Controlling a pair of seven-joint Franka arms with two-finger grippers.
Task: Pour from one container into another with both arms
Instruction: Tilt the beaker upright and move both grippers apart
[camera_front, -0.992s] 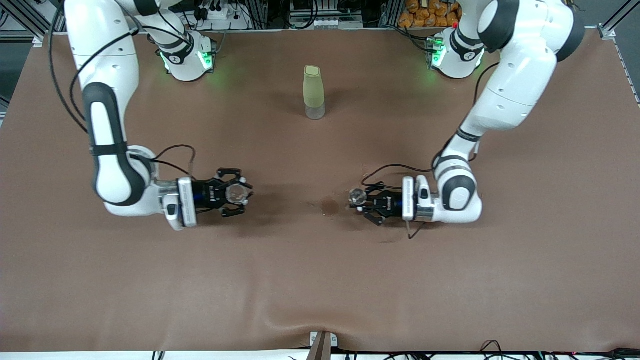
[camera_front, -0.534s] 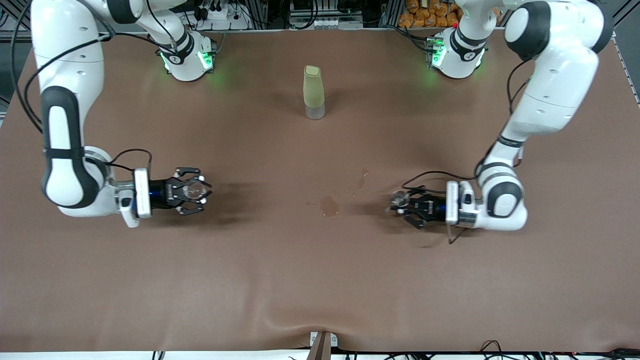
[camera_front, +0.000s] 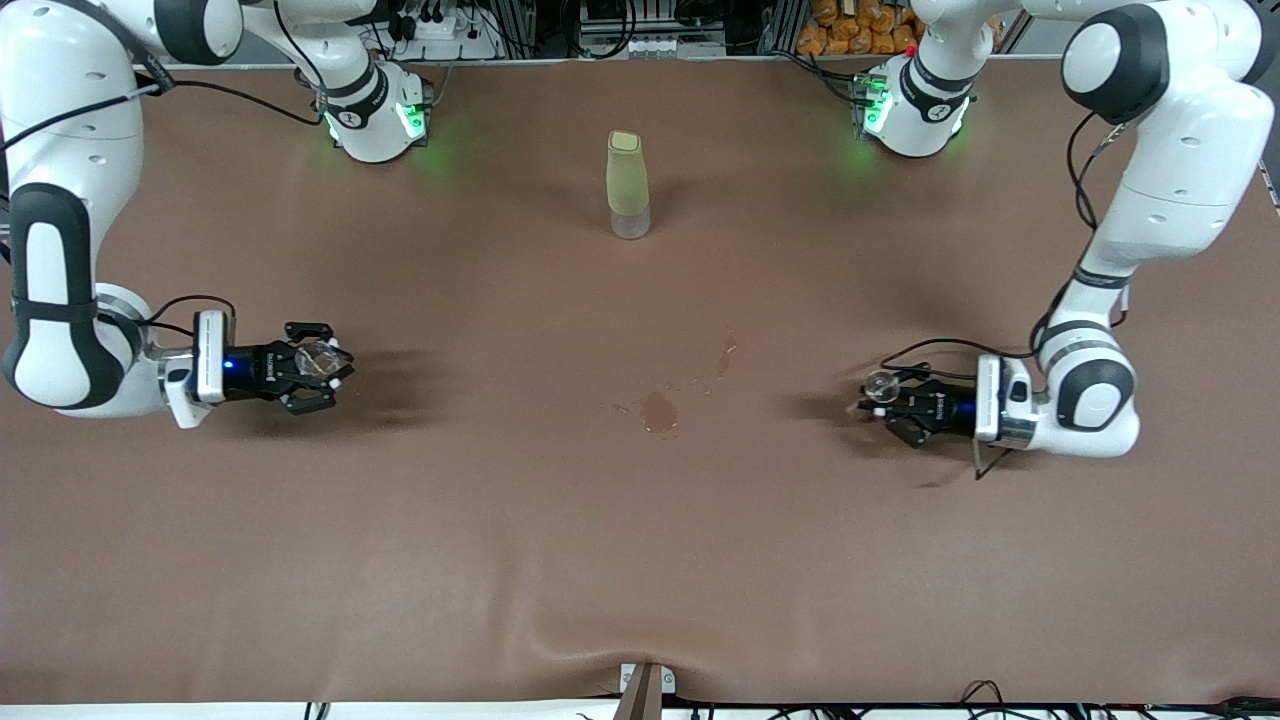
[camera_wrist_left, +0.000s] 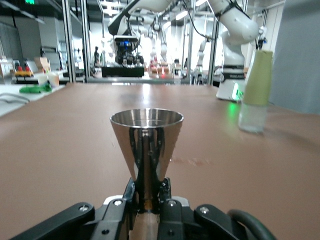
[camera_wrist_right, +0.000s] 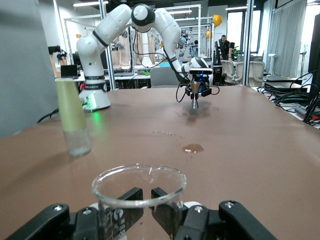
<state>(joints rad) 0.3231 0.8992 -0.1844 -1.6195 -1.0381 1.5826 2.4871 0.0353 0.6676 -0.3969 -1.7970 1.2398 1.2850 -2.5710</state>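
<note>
left claw (camera_front: 880, 395) at frame right clamps shiny steel cone cup (camera_wrist_left: 146, 145); right claw (camera_front: 318, 365) at frame left clamps clear glass beaker (camera_wrist_right: 138, 192).

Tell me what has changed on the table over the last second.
Both arms drew apart from the middle. The right gripper, shut on the clear glass cup, moved toward the right arm's end of the table; the left gripper, shut on the metal jigger, moved toward the left arm's end. That uncovered more of the spilled drops beside the puddle. Both grips and the green-sleeved bottle stayed as they were.
</note>
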